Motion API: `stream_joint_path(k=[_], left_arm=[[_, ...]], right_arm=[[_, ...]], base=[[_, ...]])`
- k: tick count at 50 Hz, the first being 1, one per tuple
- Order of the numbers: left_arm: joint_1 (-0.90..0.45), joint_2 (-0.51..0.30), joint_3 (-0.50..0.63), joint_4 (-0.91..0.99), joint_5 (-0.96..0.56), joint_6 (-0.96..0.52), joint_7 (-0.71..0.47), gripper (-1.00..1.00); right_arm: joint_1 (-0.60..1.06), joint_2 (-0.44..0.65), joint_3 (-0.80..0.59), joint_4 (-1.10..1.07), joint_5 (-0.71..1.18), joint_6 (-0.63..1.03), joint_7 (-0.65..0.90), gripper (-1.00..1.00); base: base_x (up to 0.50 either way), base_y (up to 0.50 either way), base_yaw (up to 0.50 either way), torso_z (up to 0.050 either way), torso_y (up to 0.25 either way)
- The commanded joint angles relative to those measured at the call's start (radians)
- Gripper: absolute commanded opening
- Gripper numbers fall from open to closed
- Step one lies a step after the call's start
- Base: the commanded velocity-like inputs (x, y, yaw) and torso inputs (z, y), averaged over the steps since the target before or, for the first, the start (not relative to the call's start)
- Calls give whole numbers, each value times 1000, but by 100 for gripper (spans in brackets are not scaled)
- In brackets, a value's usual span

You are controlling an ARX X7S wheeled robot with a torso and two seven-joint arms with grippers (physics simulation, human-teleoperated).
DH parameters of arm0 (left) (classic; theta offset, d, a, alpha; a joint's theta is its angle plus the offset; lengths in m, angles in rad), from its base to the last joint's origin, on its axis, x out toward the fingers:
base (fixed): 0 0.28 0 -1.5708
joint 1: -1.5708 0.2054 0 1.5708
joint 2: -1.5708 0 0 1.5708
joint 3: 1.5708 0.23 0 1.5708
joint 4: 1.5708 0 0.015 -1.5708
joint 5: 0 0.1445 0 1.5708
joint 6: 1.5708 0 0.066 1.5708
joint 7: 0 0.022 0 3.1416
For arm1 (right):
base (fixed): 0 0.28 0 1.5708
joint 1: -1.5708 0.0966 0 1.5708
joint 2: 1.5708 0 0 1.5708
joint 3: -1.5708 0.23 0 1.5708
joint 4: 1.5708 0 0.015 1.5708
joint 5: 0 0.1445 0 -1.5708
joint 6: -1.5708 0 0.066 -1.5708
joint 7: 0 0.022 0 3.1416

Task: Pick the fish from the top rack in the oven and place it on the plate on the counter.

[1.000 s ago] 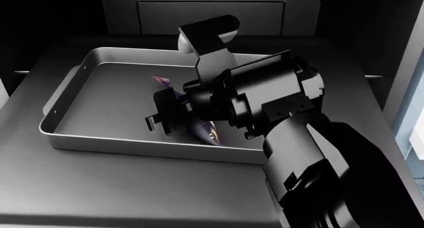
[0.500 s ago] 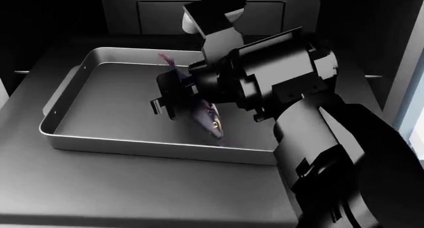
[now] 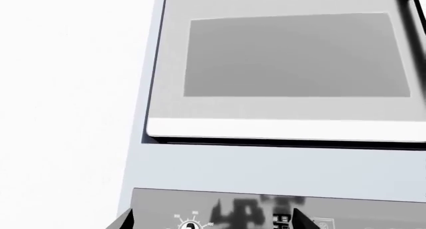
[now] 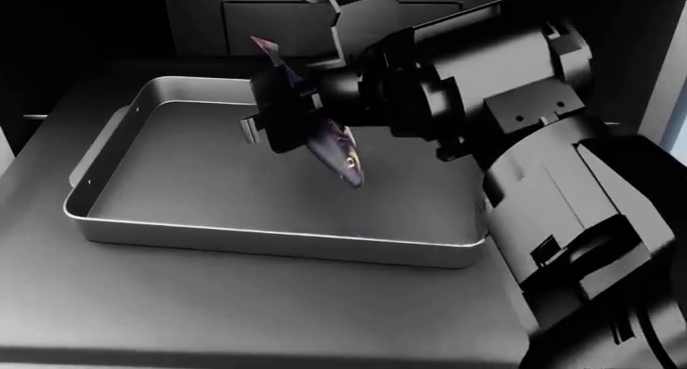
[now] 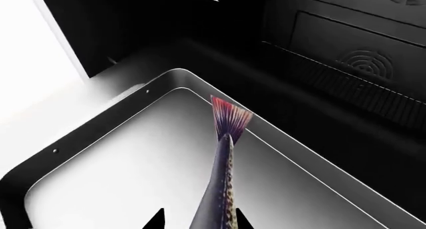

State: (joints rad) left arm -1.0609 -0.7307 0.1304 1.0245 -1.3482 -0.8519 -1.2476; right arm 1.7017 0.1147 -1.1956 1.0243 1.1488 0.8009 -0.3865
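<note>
The black right gripper pinches the slender purplish-blue fish mid-body, head down, tail up; it hangs above the rimmed grey baking tray.

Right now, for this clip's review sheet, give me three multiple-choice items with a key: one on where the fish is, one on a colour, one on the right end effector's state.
1. Where is the fish?
A. Lying flat on the tray floor
B. Held above the baking tray, clear of its floor
C. On a plate

2. What colour is the fish's tail fin?
A. Pinkish-red
B. Green
C. White

3. What is the right end effector doing?
A. Open and empty
B. Shut on the tray rim
C. Shut on the fish

Key:
1 B: in the head view the fish hangs head-down from the end effector with bare tray floor below it.
2 A: the right wrist view shows a pinkish-red forked tail.
3 C: the fish's body runs between the fingertips in the right wrist view.
</note>
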Motion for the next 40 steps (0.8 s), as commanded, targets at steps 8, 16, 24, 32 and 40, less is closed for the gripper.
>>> stream_joint_path(k=[8, 16, 24, 32, 40], left_arm=[[-53, -20, 17, 6, -57, 11, -41, 100], [-74, -24, 29, 12, -81, 18, -63, 100], [-89, -48, 42, 19, -102, 40, -83, 100], [-76, -62, 70, 20, -73, 69, -75, 100], [-77, -70, 93, 16, -56, 87, -74, 100]], right_arm=[[17, 111, 67, -256, 81, 81, 129, -100], [13, 168, 106, -384, 137, 120, 206, -100], [5, 194, 136, -466, 180, 139, 256, -100], [-11, 208, 160, -534, 216, 146, 294, -100], [-12, 209, 172, -566, 235, 147, 303, -100]], base=[[0, 0, 0, 0, 0], [0, 0, 0, 0, 0], [0, 0, 0, 0, 0], [0, 0, 0, 0, 0], [0, 0, 0, 0, 0]])
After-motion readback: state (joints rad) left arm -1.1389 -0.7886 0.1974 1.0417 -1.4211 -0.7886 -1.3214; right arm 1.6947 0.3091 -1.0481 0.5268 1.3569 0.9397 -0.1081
